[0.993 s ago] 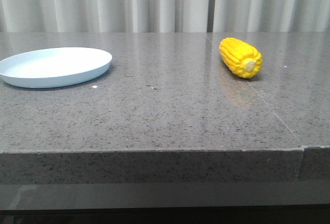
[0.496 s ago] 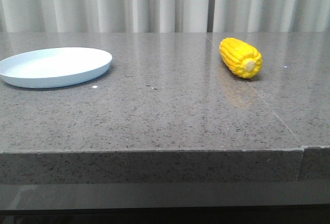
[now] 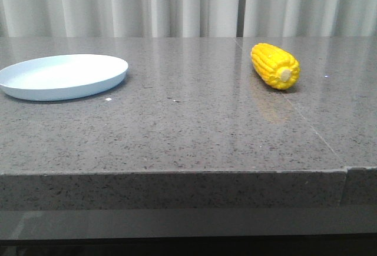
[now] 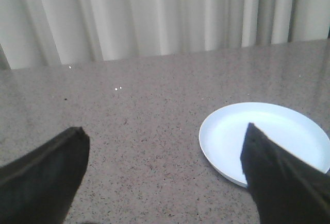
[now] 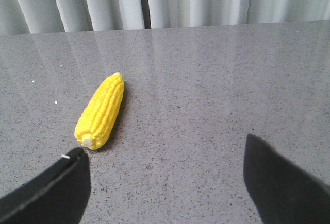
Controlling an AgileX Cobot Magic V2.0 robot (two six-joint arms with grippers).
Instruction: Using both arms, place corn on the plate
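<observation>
The yellow corn [image 3: 275, 65] lies on the grey stone table at the back right, its pale stub end toward the camera. It also shows in the right wrist view [image 5: 101, 112], ahead of and just beyond one fingertip. The pale blue plate [image 3: 63, 76] sits empty at the far left. It also shows in the left wrist view [image 4: 268, 140], partly behind one finger. My left gripper [image 4: 165, 131] is open and empty over bare table beside the plate. My right gripper [image 5: 166, 144] is open and empty, above the table beside the corn. Neither gripper shows in the front view.
The grey speckled table [image 3: 188, 126] has its front edge near the camera. A thin seam [image 3: 306, 120] runs across its right part. Pale curtains [image 3: 188, 3] hang behind the table's far edge.
</observation>
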